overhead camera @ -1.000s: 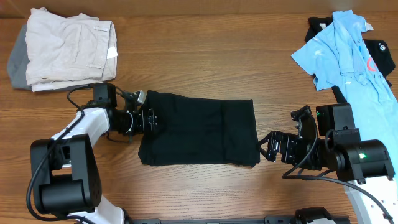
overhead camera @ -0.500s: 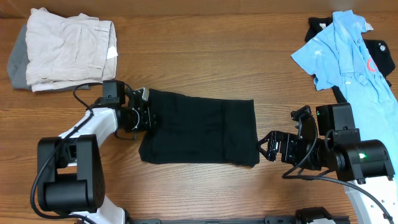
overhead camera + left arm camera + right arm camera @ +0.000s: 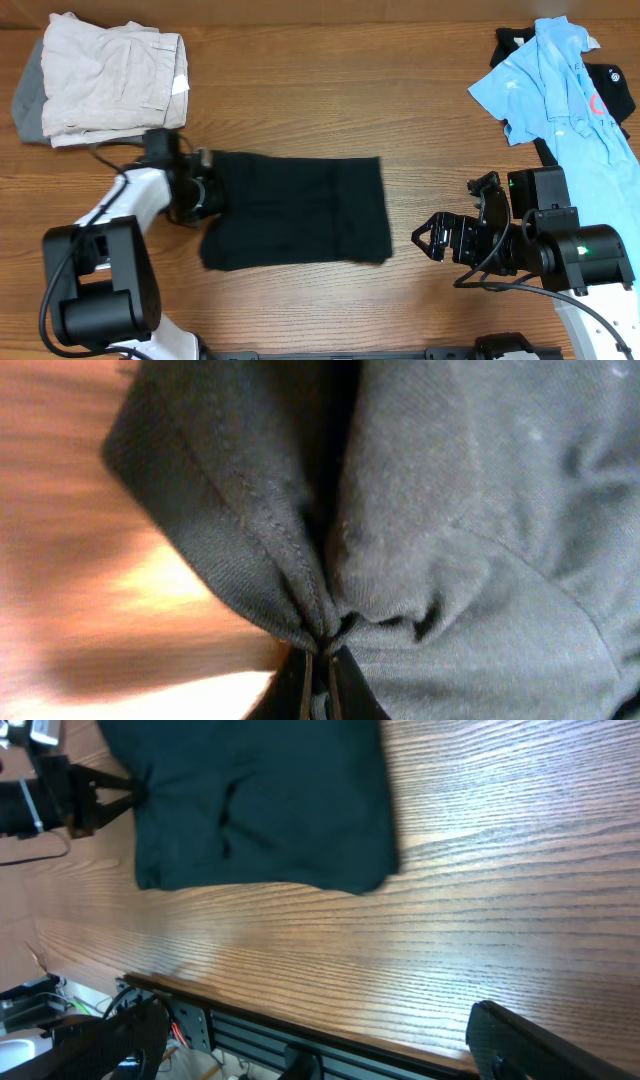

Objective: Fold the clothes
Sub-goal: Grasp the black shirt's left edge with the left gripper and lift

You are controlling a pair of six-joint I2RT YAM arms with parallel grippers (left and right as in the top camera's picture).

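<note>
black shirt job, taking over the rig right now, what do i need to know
Left end effector: shut on the black shirt, pinching bunched cloth at its left edge.
Right end effector: open, empty, right of the shirt, not touching it.
Done: the shirt lies mid-table, folded into a rough rectangle; beige pile sits folded at top left.
Left: light blue polo, spread unfolded at top right.
</note>
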